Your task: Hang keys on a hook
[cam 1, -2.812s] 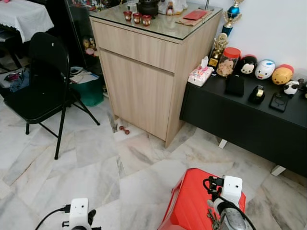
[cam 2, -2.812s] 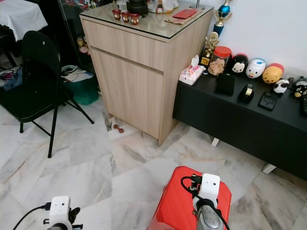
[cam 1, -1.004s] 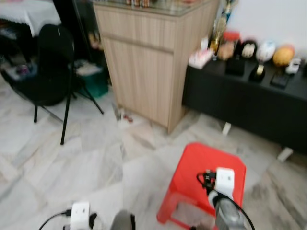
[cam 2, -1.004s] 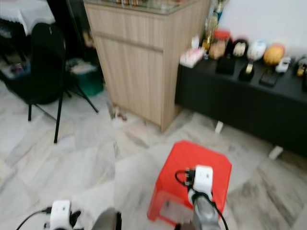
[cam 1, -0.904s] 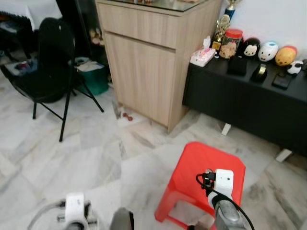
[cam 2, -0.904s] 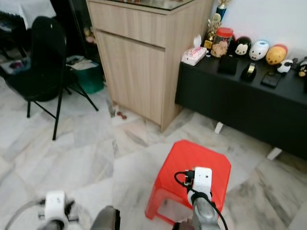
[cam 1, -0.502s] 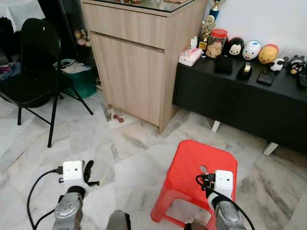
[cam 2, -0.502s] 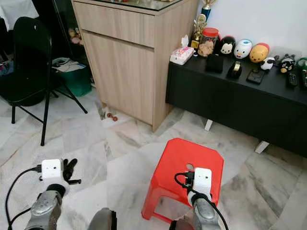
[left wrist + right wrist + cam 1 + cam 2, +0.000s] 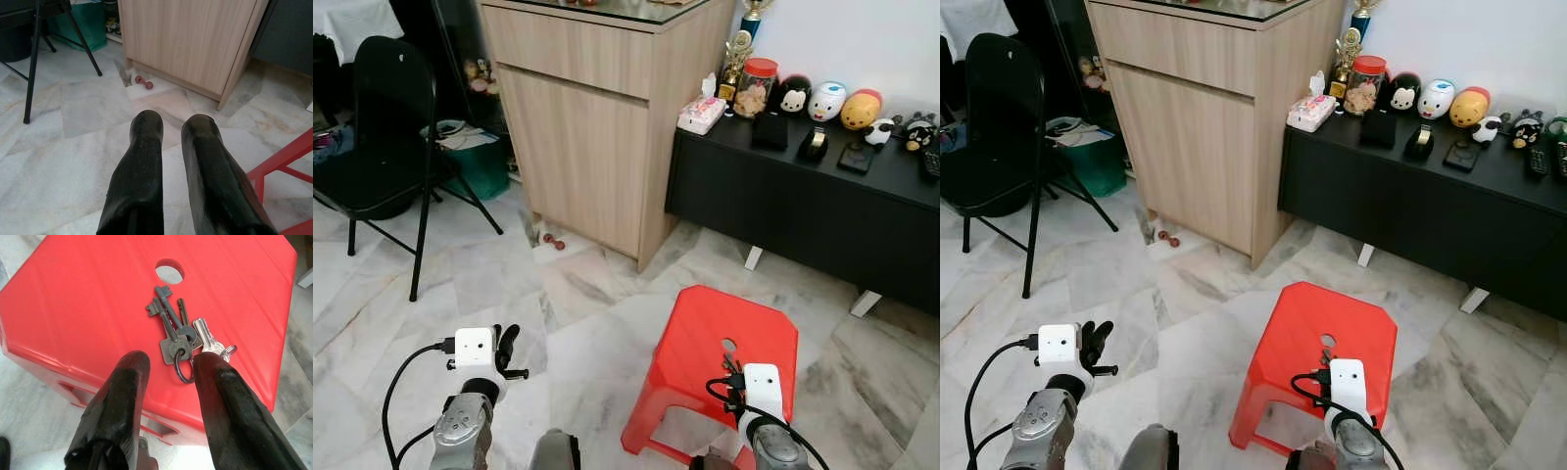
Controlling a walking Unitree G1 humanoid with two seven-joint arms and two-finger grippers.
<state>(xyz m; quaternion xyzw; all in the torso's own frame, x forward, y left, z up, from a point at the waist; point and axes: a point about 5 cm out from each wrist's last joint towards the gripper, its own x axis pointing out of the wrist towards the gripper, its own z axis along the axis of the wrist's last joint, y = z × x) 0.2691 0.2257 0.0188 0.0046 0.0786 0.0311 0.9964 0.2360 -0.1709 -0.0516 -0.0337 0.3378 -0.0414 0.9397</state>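
A bunch of keys (image 9: 181, 335) on a dark ring lies flat on the red plastic stool (image 9: 705, 333), just below its round hole. In the left eye view the keys (image 9: 731, 365) show as a small dark cluster ahead of the right wrist camera. My right gripper (image 9: 172, 364) hovers open over the stool, one finger on each side of the key ring and nothing held. My left gripper (image 9: 506, 345) is raised over the marble floor to the stool's left, shut and empty; the left wrist view has its two fingers (image 9: 146, 147) close together.
A tall wooden cabinet (image 9: 597, 117) stands ahead. A low black sideboard (image 9: 803, 206) with figurines and a jar runs to its right. A black folding chair (image 9: 382, 127) and a green bin (image 9: 475, 162) are at the left. Marble floor (image 9: 489, 284) lies between.
The view has tilted down and the whole stool now shows. My left arm rose into view and shifted slightly right. The right wrist dropped lower over the stool's near edge.
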